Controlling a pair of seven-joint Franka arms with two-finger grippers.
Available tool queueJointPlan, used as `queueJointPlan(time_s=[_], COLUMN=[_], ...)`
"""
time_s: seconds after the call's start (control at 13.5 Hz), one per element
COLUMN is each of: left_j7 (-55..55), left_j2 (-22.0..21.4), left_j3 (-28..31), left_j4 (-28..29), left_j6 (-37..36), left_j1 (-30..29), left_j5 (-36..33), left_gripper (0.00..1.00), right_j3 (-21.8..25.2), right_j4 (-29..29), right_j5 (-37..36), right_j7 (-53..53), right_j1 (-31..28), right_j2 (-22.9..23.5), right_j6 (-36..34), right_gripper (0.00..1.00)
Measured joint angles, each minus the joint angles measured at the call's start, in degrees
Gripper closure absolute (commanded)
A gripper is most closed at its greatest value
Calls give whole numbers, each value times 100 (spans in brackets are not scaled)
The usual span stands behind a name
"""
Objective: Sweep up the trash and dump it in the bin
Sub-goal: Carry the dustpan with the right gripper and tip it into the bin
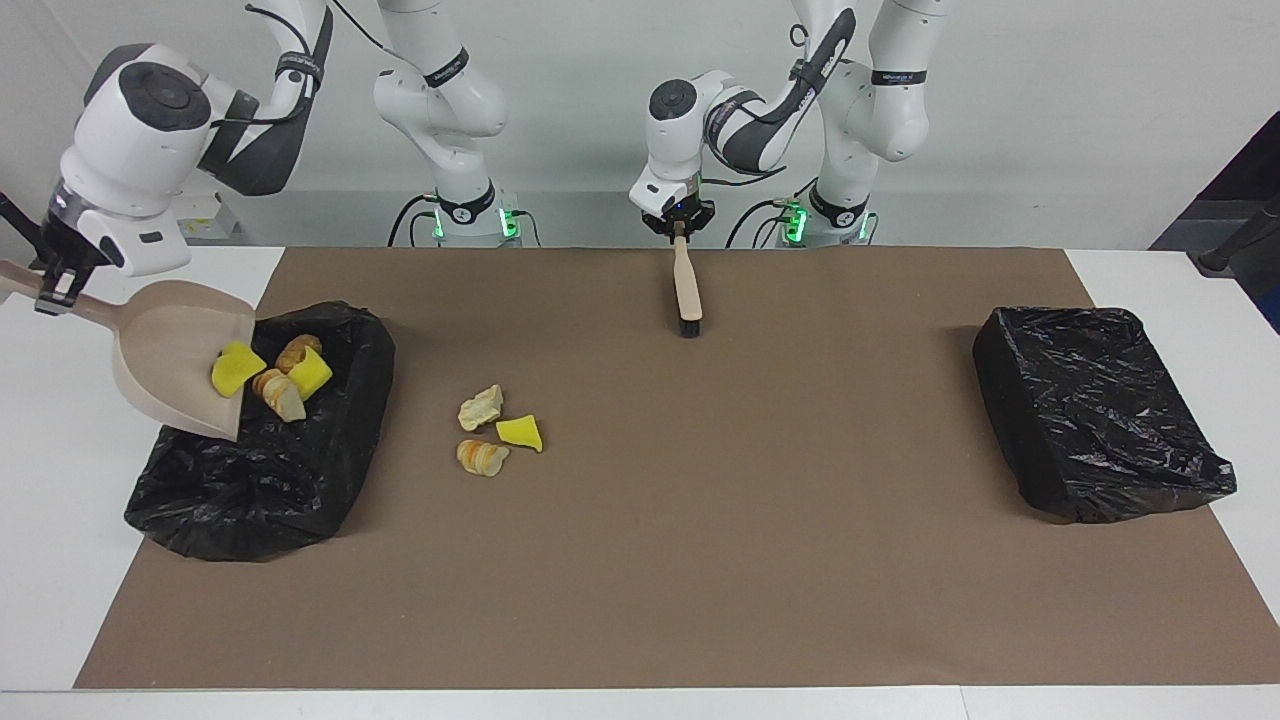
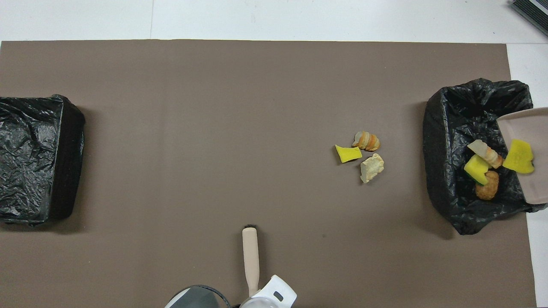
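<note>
My right gripper [image 1: 52,288] is shut on the handle of the pale dustpan [image 1: 165,350], which tilts steeply over the open black bin [image 1: 250,490] at the right arm's end of the table. One yellow chunk [image 1: 237,368] clings to the pan's lip. A bread lump [image 1: 278,393], a brown piece [image 1: 298,350] and a second yellow chunk [image 1: 312,370] are dropping into the bin [image 2: 449,128]. Three scraps of trash lie on the brown mat beside the bin: a beige lump [image 1: 481,405], a yellow wedge [image 1: 520,432] and a striped lump [image 1: 482,456]. My left gripper [image 1: 680,228] is shut on the brush [image 1: 685,290], held nearly level with its bristles near the mat.
A second black bin [image 1: 1100,410], its bag crumpled over the top, stands at the left arm's end of the table. The brown mat [image 1: 750,520] covers most of the white table.
</note>
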State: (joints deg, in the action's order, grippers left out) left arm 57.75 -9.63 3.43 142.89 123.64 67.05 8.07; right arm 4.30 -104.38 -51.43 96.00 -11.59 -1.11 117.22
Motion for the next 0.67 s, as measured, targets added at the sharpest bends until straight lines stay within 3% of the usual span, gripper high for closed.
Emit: queueJointPlan(time_s=[0.22, 0.44, 0.67], left_j7=[-177, -994, -2120], left_j2=[-3, -10, -28], left_j3=[75, 105, 134], left_j4=[-194, -687, -1561], left_j6=[53, -60, -633], left_j1=[-246, -788, -1630], left_j5=[-7, -191, -521], left_gripper=[0, 0, 0], right_j3=[-17, -91, -385], right_j4=[284, 426, 425], right_j5=[-14, 75, 893], right_j7=[-56, -890, -2094], right_j1=[487, 1087, 1222], right_j2=[-238, -294, -292], right_j6=[-902, -1724, -2136], right_gripper=[100, 100, 100])
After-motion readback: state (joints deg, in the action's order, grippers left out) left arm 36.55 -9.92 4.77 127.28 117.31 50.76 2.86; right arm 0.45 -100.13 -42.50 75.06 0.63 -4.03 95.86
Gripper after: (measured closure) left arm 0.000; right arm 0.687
